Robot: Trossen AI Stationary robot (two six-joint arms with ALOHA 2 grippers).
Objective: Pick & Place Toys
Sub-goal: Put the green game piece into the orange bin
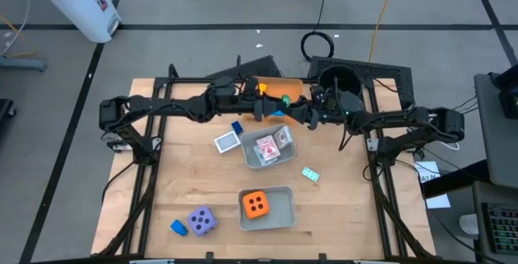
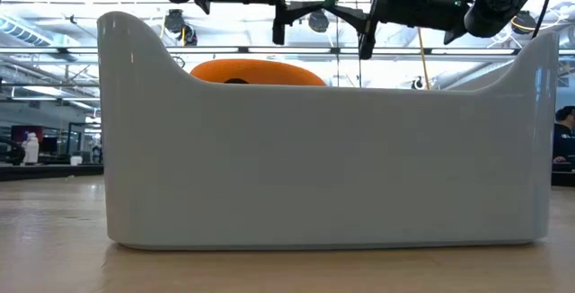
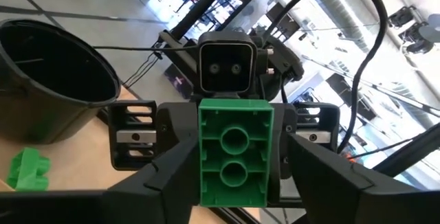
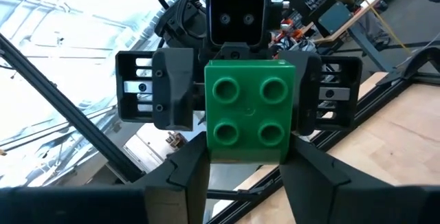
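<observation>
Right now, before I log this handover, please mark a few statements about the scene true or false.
1. The right gripper holds a green brick. True.
2. The left gripper meets it at that brick. True.
3. The orange die lies in a grey tray. True.
4. The purple die lies in a tray. False: the purple die is on the bare table.
5. The other tray is empty. False: the other tray holds pink cards.

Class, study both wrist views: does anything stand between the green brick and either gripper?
Nothing visible does. The green brick sits directly between the left gripper and the right gripper, which face each other.
</observation>
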